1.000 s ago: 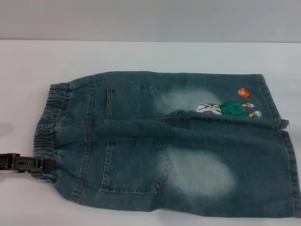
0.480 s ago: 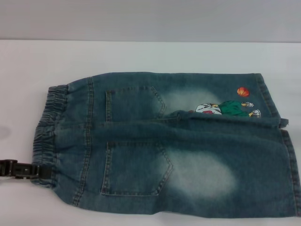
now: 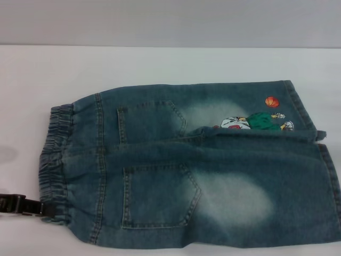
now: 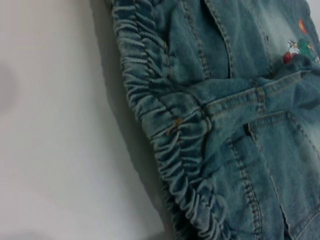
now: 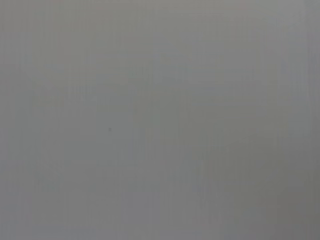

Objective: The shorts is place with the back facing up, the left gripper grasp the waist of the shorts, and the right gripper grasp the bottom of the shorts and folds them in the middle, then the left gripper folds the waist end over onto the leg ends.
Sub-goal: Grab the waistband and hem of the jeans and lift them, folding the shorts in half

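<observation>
The shorts (image 3: pixel 202 176) lie flat on the white table, back pockets up. Their ruffled waist (image 3: pixel 53 160) is at the left and the leg ends (image 3: pixel 330 181) at the right, running past the picture's edge. A cartoon figure with an orange ball (image 3: pixel 256 121) is on the far leg. My left gripper (image 3: pixel 45 208) comes in low from the left and meets the near corner of the waist, closing on it. The left wrist view shows the crinkled waist (image 4: pixel 165 130) close up on the shorts (image 4: pixel 240 75). My right gripper is out of view; its wrist view shows only plain grey.
The white table (image 3: pixel 160 64) stretches behind and to the left of the shorts, up to a grey wall at the back. The shorts' near edge lies close to the bottom of the head view.
My left gripper has slid toward the near edge of the table, pulling the near waist corner with it. The whole garment has shifted and turned slightly.
</observation>
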Controlling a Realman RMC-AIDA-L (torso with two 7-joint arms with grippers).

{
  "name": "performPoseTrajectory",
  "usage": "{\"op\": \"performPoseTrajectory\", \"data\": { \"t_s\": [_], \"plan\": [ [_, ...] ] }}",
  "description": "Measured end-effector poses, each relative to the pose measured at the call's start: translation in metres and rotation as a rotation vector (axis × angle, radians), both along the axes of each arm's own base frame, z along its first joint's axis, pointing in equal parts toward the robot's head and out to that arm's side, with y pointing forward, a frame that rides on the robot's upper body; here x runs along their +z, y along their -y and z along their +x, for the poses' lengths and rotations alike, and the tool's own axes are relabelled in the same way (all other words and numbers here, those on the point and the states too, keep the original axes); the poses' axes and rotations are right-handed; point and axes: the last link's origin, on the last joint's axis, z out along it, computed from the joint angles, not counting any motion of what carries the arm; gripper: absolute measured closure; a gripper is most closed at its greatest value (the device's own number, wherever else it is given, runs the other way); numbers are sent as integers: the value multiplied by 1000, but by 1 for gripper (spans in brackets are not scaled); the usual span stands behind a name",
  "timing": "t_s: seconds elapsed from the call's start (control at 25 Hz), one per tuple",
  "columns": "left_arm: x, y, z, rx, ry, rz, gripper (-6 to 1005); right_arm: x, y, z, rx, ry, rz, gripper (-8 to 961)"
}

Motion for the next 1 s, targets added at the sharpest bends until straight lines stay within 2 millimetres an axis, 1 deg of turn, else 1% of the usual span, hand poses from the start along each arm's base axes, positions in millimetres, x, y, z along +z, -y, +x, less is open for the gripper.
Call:
{"op": "performPoseTrajectory", "data": {
  "t_s": [0.12, 0.24, 0.44, 0.56, 0.64, 0.76, 0.88, 1.0],
  "plan": [
    [1, -1, 0, 0, 2, 6, 556, 0, 0, 0, 0, 0, 0, 259],
    [2, -2, 0, 0, 3, 15, 791, 0, 0, 0, -1, 0, 0, 259],
    [3, -4, 0, -1, 1, 31, 957, 0, 1, 1, -2, 0, 0, 259],
    [7, -6, 0, 6, 9, 61, 956, 1, 1, 1, 8, -28, 5, 259],
    [10, -8, -1, 13, 19, 90, 955, 6, 0, 3, 27, -76, 10, 259],
    [15, -11, -1, 19, 28, 131, 954, 14, -3, 4, 90, -150, -27, 260],
    [21, -14, -2, 23, 32, 172, 953, 20, -12, -5, 215, -228, -161, 260],
    [24, -16, -3, 27, 36, 197, 952, 25, -20, -22, 338, -296, -335, 260]
  ]
}}
